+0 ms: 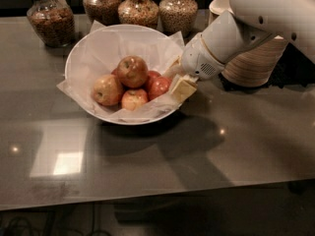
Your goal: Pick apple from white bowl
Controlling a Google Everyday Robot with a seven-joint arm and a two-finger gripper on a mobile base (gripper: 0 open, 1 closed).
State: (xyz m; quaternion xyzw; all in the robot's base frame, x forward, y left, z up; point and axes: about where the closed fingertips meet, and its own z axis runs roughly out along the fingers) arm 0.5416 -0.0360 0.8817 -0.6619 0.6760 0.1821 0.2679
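The white bowl [81,53], lined with crinkled white paper, stands on the grey table and holds several apples. The apple [158,86], glossy bright red, lies at the right side of the pile, under a duller brownish-red apple [132,71]. My gripper [177,79] reaches in over the bowl's right rim, just right of the red apple. Its cream fingers [183,88] are shut; I cannot tell if they hold anything. One finger is close to the apple's right side; I cannot tell if it touches.
Two yellowish blushed apples [107,89] lie at the bowl's front left. Several glass jars [139,9] of dry food line the table's back edge. A stack of tan paper bowls [252,63] stands right of the bowl, behind my arm.
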